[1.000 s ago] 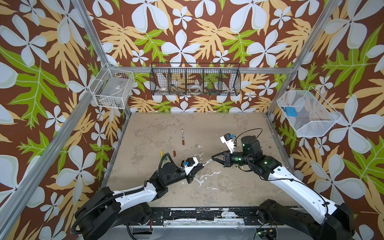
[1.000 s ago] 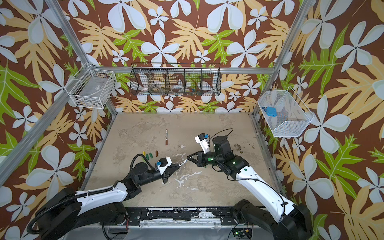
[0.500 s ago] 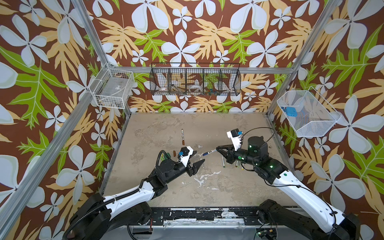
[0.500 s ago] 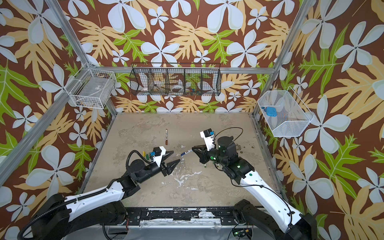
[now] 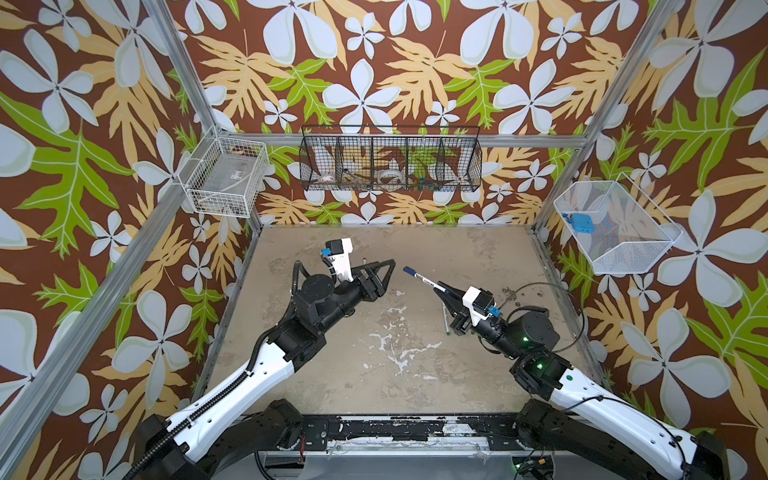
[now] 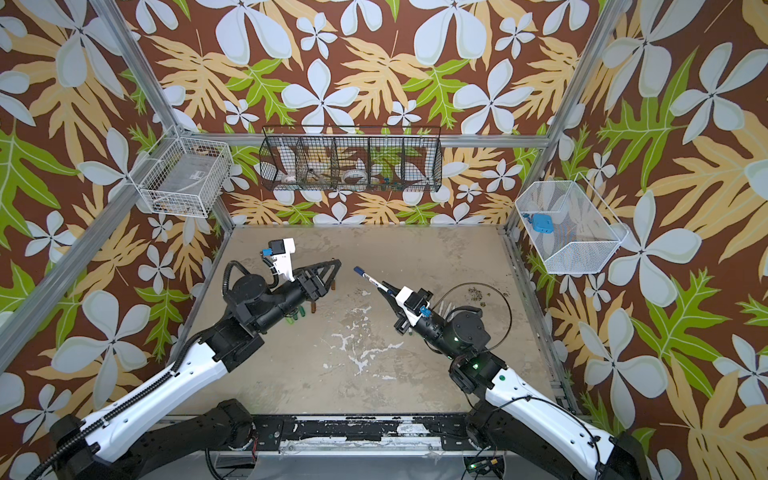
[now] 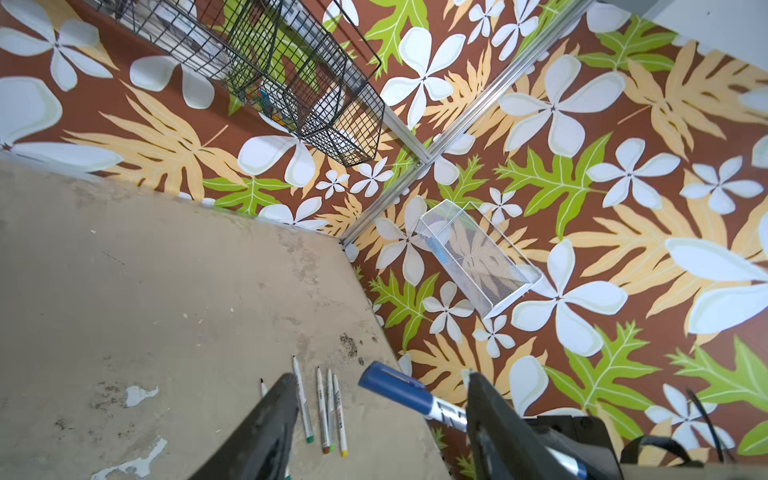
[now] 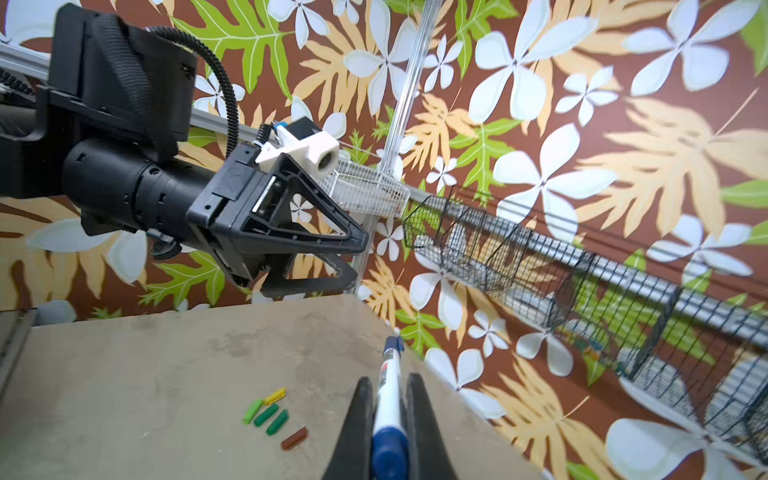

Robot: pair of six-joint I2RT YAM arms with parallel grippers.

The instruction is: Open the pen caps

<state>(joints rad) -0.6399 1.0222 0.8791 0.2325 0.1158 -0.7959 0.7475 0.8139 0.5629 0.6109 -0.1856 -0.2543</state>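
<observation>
In both top views the right gripper [image 5: 439, 287] [image 6: 388, 291] is seen clamped on a pen [image 5: 424, 279] [image 6: 376, 283]. Its blue cap [image 5: 409, 271] [image 6: 359, 271] is still fitted and pointed at the left gripper [image 5: 388, 276] [image 6: 335, 275], which is spread wide, empty and just clear of the cap. In the left wrist view the blue cap [image 7: 395, 390] is framed between the parted fingers [image 7: 266, 415], and bare pens [image 7: 322, 409] are laid on the table [image 7: 124, 291] beyond. In the right wrist view the pen [image 8: 388, 386] is pinched, and five loose caps [image 8: 272, 415] are grouped on the table [image 8: 124, 374] near the left gripper [image 8: 360, 259].
</observation>
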